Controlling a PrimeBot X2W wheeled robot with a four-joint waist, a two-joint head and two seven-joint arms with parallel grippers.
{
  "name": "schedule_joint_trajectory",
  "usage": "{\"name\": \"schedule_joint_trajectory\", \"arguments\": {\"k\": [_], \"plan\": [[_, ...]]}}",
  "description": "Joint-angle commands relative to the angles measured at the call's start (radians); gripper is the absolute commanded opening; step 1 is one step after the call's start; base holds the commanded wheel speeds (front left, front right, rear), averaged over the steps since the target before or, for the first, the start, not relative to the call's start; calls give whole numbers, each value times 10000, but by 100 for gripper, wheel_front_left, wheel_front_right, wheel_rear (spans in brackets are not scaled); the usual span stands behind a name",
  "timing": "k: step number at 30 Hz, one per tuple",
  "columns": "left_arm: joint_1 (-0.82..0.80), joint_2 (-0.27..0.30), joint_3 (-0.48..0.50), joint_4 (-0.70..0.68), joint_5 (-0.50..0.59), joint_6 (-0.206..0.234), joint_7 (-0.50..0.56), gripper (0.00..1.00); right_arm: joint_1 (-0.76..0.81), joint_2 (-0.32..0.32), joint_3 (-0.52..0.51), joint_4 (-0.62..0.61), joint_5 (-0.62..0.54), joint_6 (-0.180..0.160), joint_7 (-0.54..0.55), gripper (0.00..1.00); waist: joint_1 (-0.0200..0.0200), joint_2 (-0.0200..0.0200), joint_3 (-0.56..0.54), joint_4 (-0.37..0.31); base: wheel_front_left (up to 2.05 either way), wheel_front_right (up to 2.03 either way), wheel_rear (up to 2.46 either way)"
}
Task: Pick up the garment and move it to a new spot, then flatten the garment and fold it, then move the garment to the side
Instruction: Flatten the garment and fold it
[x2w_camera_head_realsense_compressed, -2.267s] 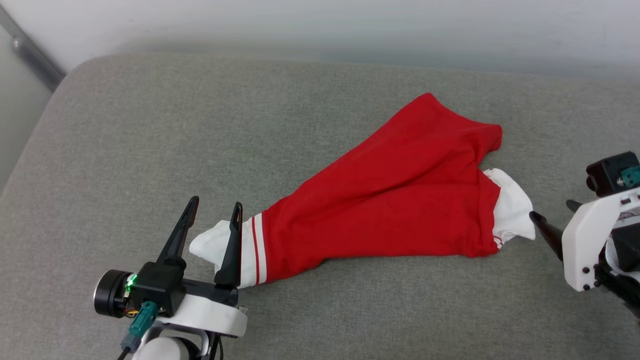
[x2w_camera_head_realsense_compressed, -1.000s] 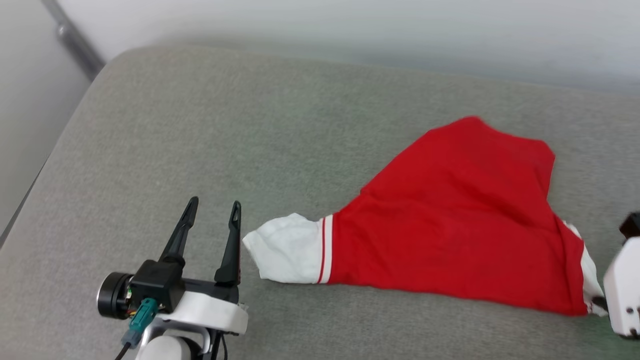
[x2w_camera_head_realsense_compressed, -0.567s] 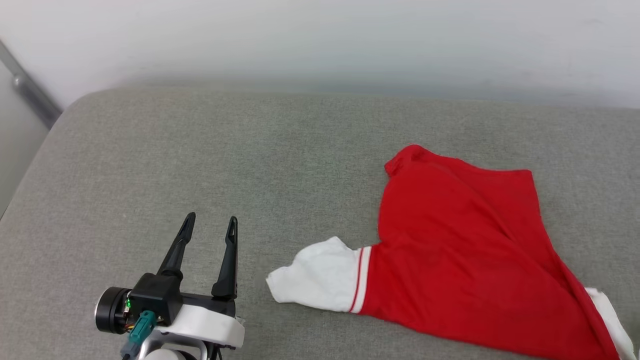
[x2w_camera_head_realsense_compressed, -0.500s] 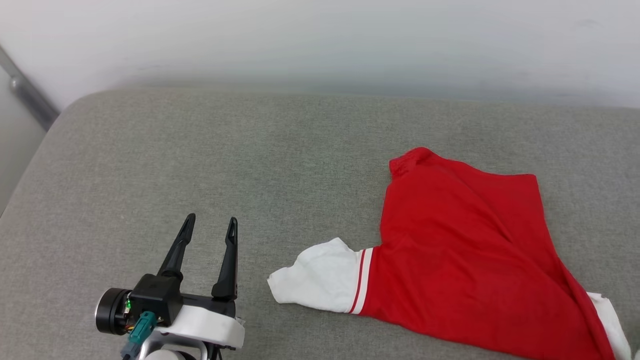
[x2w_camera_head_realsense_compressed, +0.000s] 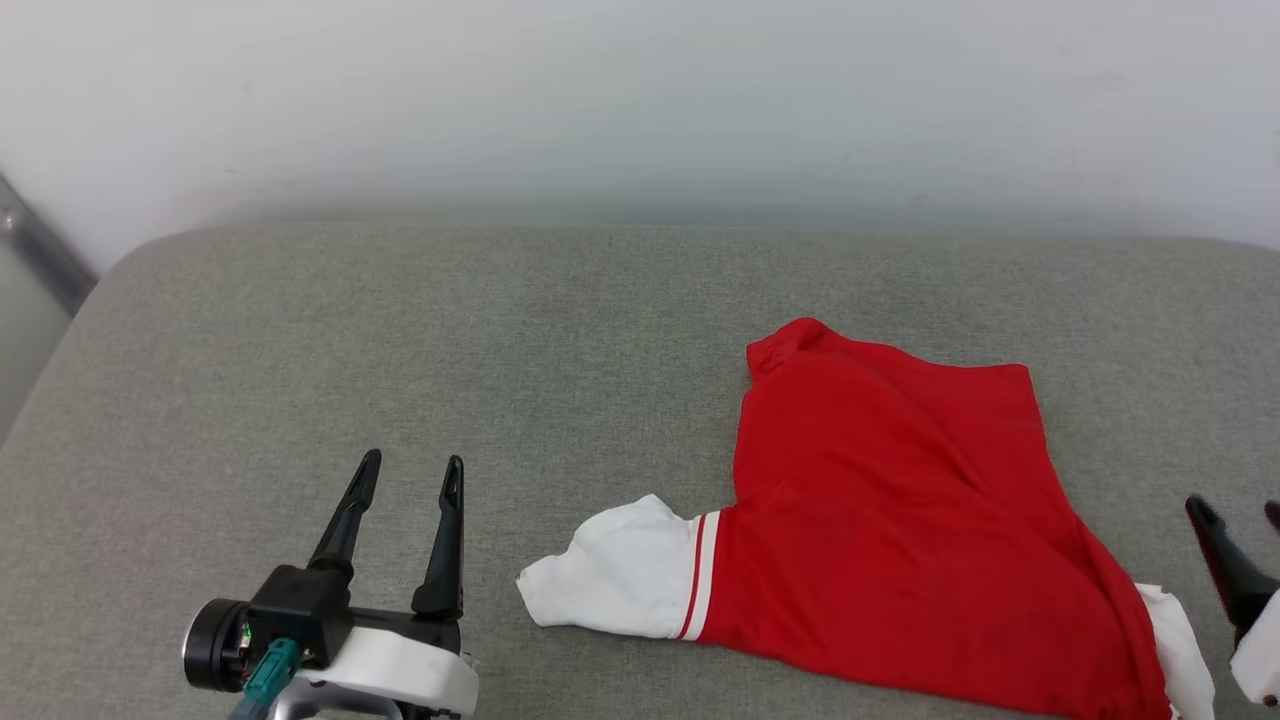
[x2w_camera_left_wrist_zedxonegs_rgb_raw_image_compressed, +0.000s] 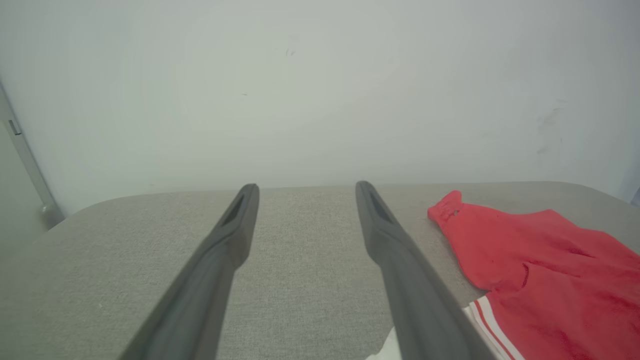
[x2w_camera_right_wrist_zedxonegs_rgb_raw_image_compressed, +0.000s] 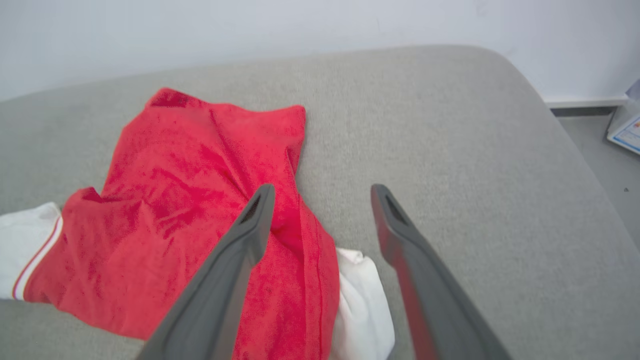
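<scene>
The garment (x2w_camera_head_realsense_compressed: 880, 520) lies crumpled on the grey cushion (x2w_camera_head_realsense_compressed: 400, 330), red body up, one white sleeve (x2w_camera_head_realsense_compressed: 610, 580) with striped trim stretched out to the left. My left gripper (x2w_camera_head_realsense_compressed: 413, 460) stands open and empty, a short way left of that sleeve; the left wrist view has the garment (x2w_camera_left_wrist_zedxonegs_rgb_raw_image_compressed: 540, 260) to the right of my left gripper (x2w_camera_left_wrist_zedxonegs_rgb_raw_image_compressed: 306, 187). My right gripper (x2w_camera_head_realsense_compressed: 1235, 508) is open at the garment's right end. In the right wrist view my right gripper (x2w_camera_right_wrist_zedxonegs_rgb_raw_image_compressed: 322, 189) hovers over the red edge (x2w_camera_right_wrist_zedxonegs_rgb_raw_image_compressed: 190, 200) and the other white sleeve (x2w_camera_right_wrist_zedxonegs_rgb_raw_image_compressed: 360, 295), gripping nothing.
A white wall (x2w_camera_head_realsense_compressed: 640, 100) runs behind the cushion. The cushion's rounded right edge (x2w_camera_right_wrist_zedxonegs_rgb_raw_image_compressed: 565, 125) drops to the floor, where a pale box (x2w_camera_right_wrist_zedxonegs_rgb_raw_image_compressed: 625, 130) sits. A metal bar (x2w_camera_head_realsense_compressed: 30, 250) stands at the far left. Bare cushion stretches left of the garment.
The garment was dragged to the right by its right sleeve and now lies still. My right gripper is open and not holding that sleeve. The head camera has shifted.
</scene>
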Motion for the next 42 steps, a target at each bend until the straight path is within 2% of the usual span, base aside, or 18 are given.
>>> {"name": "schedule_joint_trajectory", "arguments": {"k": [1, 6, 9, 12, 15, 20, 22, 24, 27, 33, 42], "plan": [[169, -3, 5, -23, -63, -31, -26, 100, -47, 96, -34, -219, 88, -7, -587, 100, 0, -1, -97, -77, 0, 0, 0], [269, -7, 8, -13, -342, -119, -26, 100, 361, 982, -330, -1049, 319, -5, -3073, 100, 0, -1, -184, -212, 0, 0, 0], [345, 89, -72, 70, -626, -184, 29, 100, 710, 1340, -240, -1427, 242, -5, -4102, 100, 0, -1, -132, -340, 0, 0, 0], [119, 458, -357, 30, -992, -275, 841, 100, 928, 1623, -131, -1654, 181, -5, -4727, 100, 0, -1, 11, -452, 0, 0, 0], [-224, 1024, -914, -128, -1374, -309, 2591, 100, 926, 1790, -117, -1787, 83, -5, -4962, 100, 0, -1, 229, -540, 0, 0, 0], [-737, 2209, -2198, -862, -2431, -332, 7034, 100, 606, 1936, -210, -1882, -14, -5, -5072, 100, 0, -1, 759, -673, 0, 0, 0], [-941, 2601, -2392, -1349, -2894, -325, 8482, 100, 543, 2014, -181, -1810, -26, -5, -5118, 100, 0, -1, 995, -704, 0, 0, 0], [-1144, 2909, -2415, -1781, -3136, -324, 9527, 100, 456, 2056, -109, -1713, -36, -5, -5211, 100, 0, -1, 1216, -740, 0, 0, 0], [-1420, 3318, -2347, -2177, -3136, -228, 10542, 100, 302, 2127, 31, -1551, -57, -5, -5362, 100, 0, -1, 1538, -802, 0, 0, 0], [-1838, 3785, -2531, -2258, -3050, -229, 11561, 100, -3, 2109, 195, -1189, -127, -5, -5547, 100, 0, -1, 2009, -942, 0, 0, 0], [-1903, 3710, -2964, -1440, -2832, -177, 11591, 100, -320, 1865, 399, -885, -363, -5, -5576, 100, 0, -1, 2495, -1128, 0, 0, 0]]}}
